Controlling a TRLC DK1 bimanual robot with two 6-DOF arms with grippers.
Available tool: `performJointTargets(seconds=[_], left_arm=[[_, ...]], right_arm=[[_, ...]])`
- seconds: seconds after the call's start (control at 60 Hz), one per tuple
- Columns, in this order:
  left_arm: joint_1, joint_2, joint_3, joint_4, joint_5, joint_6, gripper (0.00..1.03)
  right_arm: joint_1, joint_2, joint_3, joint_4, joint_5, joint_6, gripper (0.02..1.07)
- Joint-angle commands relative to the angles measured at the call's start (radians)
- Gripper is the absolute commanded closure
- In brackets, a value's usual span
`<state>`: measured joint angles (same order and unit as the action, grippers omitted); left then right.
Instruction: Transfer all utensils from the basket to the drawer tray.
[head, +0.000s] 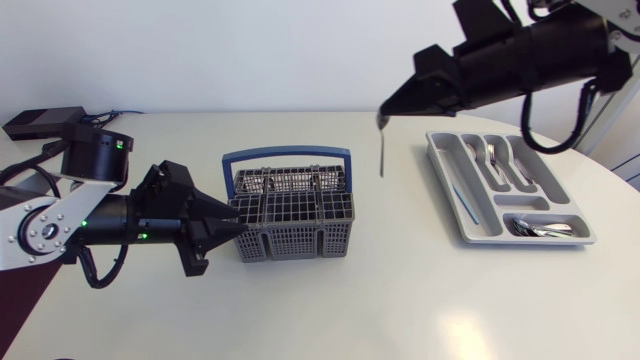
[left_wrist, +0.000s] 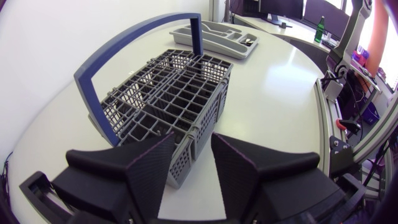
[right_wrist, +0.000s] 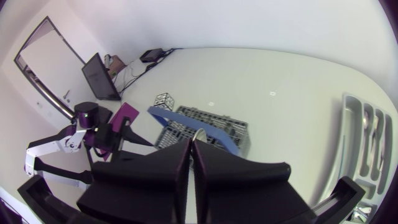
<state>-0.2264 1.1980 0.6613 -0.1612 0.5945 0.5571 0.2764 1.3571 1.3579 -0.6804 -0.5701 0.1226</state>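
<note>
Head view: the right gripper (head: 384, 110), clamped on a slender utensil (head: 381, 150) hanging vertically, has the drawer tray (head: 446, 190) just beyond, toward the table's right edge.

The left gripper (head: 232, 228) lies low over the white table (head: 350, 300), its fingertips at the left end wall of the grey wire basket (head: 295, 215), whose blue handle (head: 285, 157) stands upright. The right gripper (head: 385, 108) hangs high between basket and drawer tray (head: 470, 215), pinching the top of a slim utensil (head: 381, 150) that dangles straight down. Cutlery (head: 500, 160) lies in several of the tray's compartments.
</note>
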Motion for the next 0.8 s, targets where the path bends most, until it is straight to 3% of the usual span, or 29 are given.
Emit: performJointTargets(seconds=[0.0, 0.2, 0.4, 0.583, 0.783], left_arm=[[-0.002, -0.025, 0.020, -0.024, -0.004, -0.011, 0.59], [-0.001, -0.043, 0.034, -0.060, -0.021, -0.011, 0.57], [0.002, -0.041, 0.032, -0.060, -0.021, -0.011, 0.57], [0.002, -0.041, 0.032, -0.063, -0.021, -0.011, 0.58], [-0.001, -0.043, 0.037, -0.069, -0.030, -0.011, 0.57]], right_arm=[[-0.102, -0.036, -0.026, -0.065, 0.004, -0.104, 1.01], [-0.362, -0.050, -0.102, -0.166, 0.010, -0.302, 1.01], [-0.542, -0.016, -0.174, -0.185, 0.130, -0.515, 1.01], [-0.672, 0.060, -0.255, -0.044, 0.280, -0.650, 1.01], [-0.746, 0.160, -0.283, 0.085, 0.337, -0.707, 1.01]])
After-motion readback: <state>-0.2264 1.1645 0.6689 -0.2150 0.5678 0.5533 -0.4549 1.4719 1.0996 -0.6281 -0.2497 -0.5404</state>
